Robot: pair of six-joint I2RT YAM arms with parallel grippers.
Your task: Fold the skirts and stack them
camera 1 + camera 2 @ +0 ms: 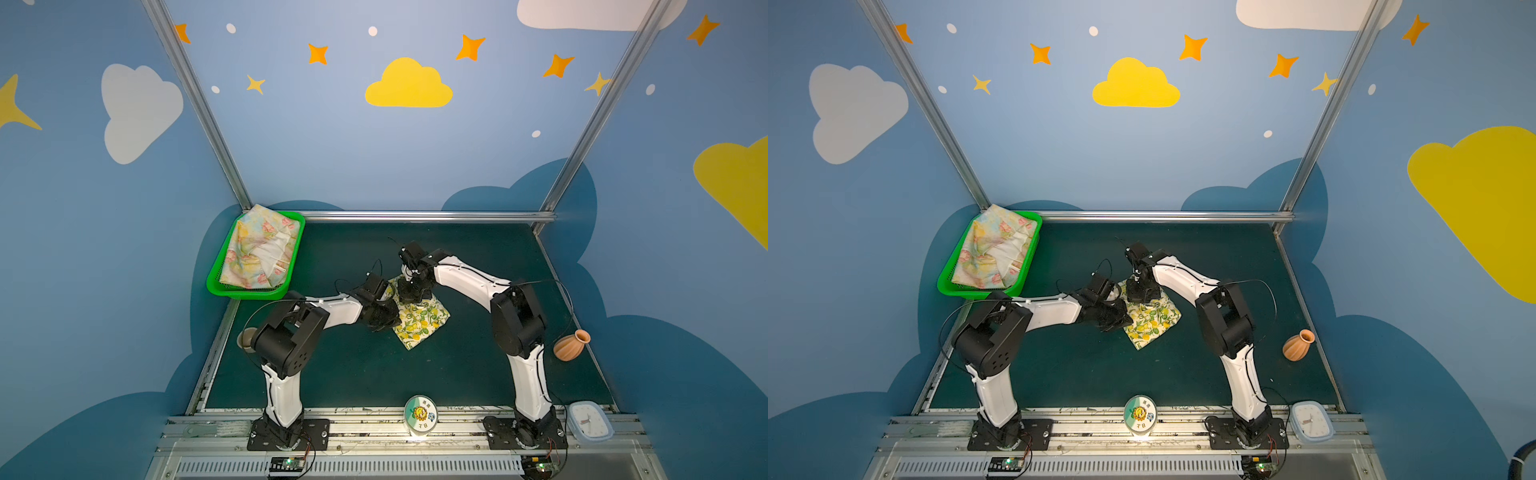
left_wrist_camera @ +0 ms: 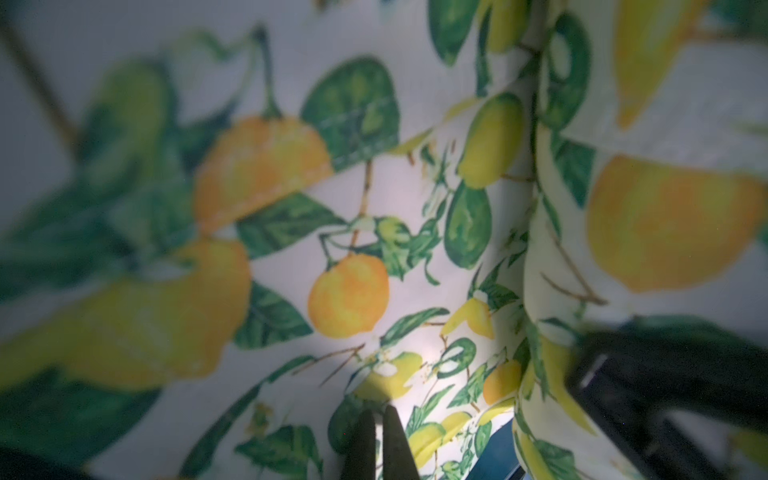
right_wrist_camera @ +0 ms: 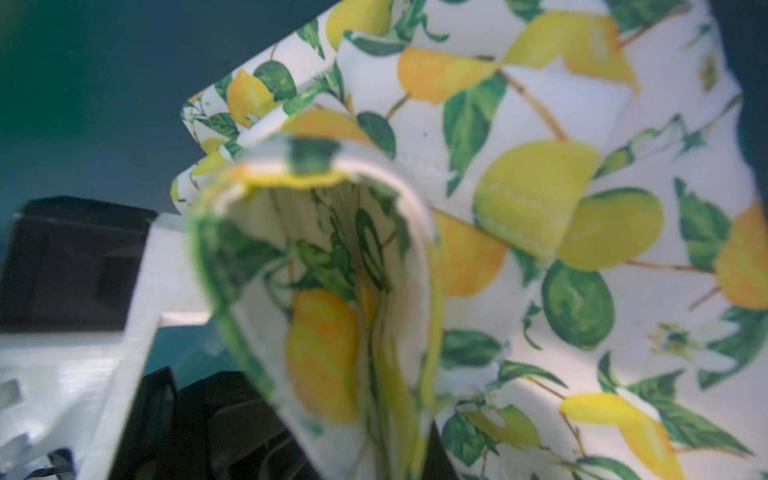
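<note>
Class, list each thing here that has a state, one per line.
lemon skirt, partly folded on the table, one flap lifted.
floral skirt, crumpled in the green basket.
left gripper, shut on the lemon skirt.
right gripper, shut on the lemon skirt.

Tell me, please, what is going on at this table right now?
Both arms are working on the lemon skirt, which lies partly folded in the middle. The left end effector and the right end effector are each shut on its cloth, with a fold lifted at the right one. The floral skirt sits crumpled in the green basket, not yet handled.
</note>
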